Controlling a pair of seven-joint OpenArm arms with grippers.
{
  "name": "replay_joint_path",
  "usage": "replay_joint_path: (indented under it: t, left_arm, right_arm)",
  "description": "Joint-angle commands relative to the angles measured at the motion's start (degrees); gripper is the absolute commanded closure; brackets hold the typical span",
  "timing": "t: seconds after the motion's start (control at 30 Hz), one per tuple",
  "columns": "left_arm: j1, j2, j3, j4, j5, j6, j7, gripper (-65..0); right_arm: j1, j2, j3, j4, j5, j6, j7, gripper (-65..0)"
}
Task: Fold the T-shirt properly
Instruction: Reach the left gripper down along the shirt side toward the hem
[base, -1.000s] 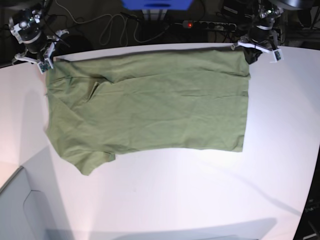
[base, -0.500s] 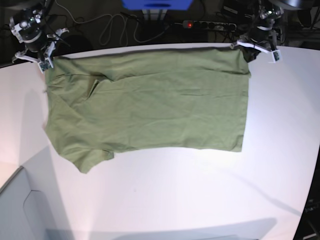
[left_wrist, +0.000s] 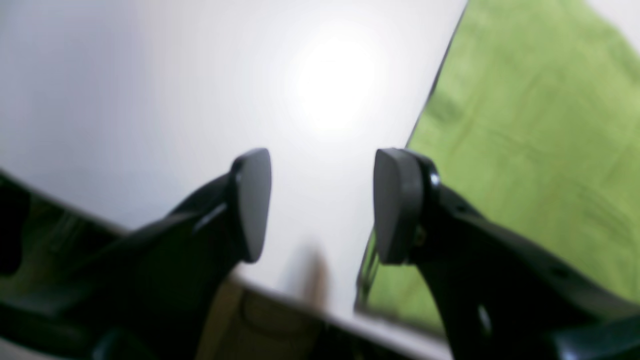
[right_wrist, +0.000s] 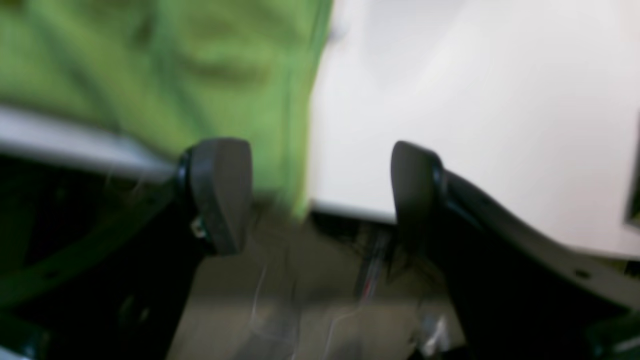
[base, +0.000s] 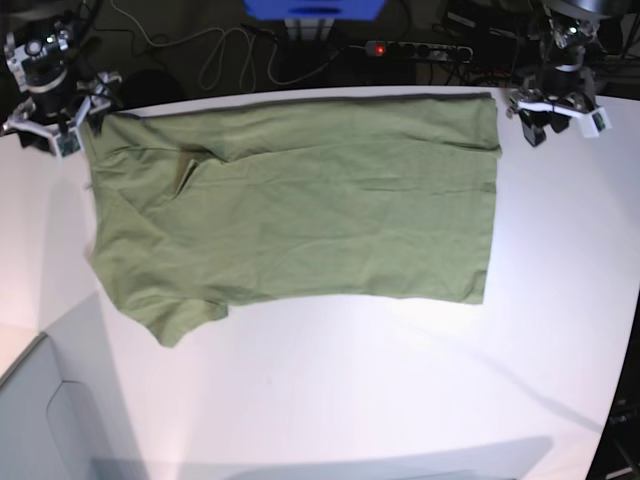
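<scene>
The olive-green T-shirt (base: 300, 205) lies flat on the white table (base: 400, 380), its far edge along the table's back edge and one sleeve at the front left. My left gripper (base: 558, 118) is open and empty just right of the shirt's far right corner. In the left wrist view the gripper (left_wrist: 320, 205) hangs over bare table with the shirt (left_wrist: 525, 125) to its right. My right gripper (base: 45, 128) is open and empty just left of the far left corner. In the right wrist view the gripper (right_wrist: 317, 195) straddles the table's edge beside the shirt (right_wrist: 175, 65).
Behind the table are a power strip with a red light (base: 420, 48), loose cables (base: 215, 55) and a blue object (base: 315, 8). A grey panel (base: 40, 420) sits at the front left corner. The table drops off just behind both grippers.
Both grippers have moved outward, off the shirt's far corners. The corners now lie flat on the table and the shirt has stayed in place.
</scene>
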Motion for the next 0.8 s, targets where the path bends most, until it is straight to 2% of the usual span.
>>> replay_joint_path:
  t: [0.0,0.1,0.27,0.33,0.47,0.6,0.77]
  left_arm:
    - [-1.6,-1.0,-0.3,1.3,-0.3,-0.3,-1.5,-31.6]
    - [-7.8,-1.2,-0.1,0.8,0.2,-0.3,-1.4,-31.7]
    - [-20.9,-1.4,0.7,-5.0,0.3,-0.3,-1.3,-31.7]
    - [-25.9,-2.9,2.9,-8.6,2.1,-0.1,-1.3,-31.7]
    - [-35.3,-4.3,9.0,-19.5,8.0,-0.1,-1.7,-31.7]
    - [-44.5,-4.3,10.9,-32.1,12.3,-0.3,-1.9,-31.7]
    - [-53.6,-4.4,12.5,-43.4,13.5,-0.3,-2.1,-31.7]
  right_arm:
    - [1.0,0.7,0.5,1.0,0.0,0.6,0.9,-42.2]
    - [4.6,0.5,0.2,1.0,0.0,0.6,0.9,-42.2]
    - [8.5,-2.0,0.1,1.1,0.0,0.6,0.9,-42.2]
    - [9.0,-2.1,0.1,1.0,-0.1,0.6,0.9,-42.2]
    - [10.0,-2.1,0.0,0.9,-0.1,0.6,0.9,-42.2]
    - [10.0,-2.1,0.0,0.9,-0.1,0.6,0.9,-42.2]
    - [9.9,-2.1,0.0,0.9,-0.1,0.6,0.9,-42.2]
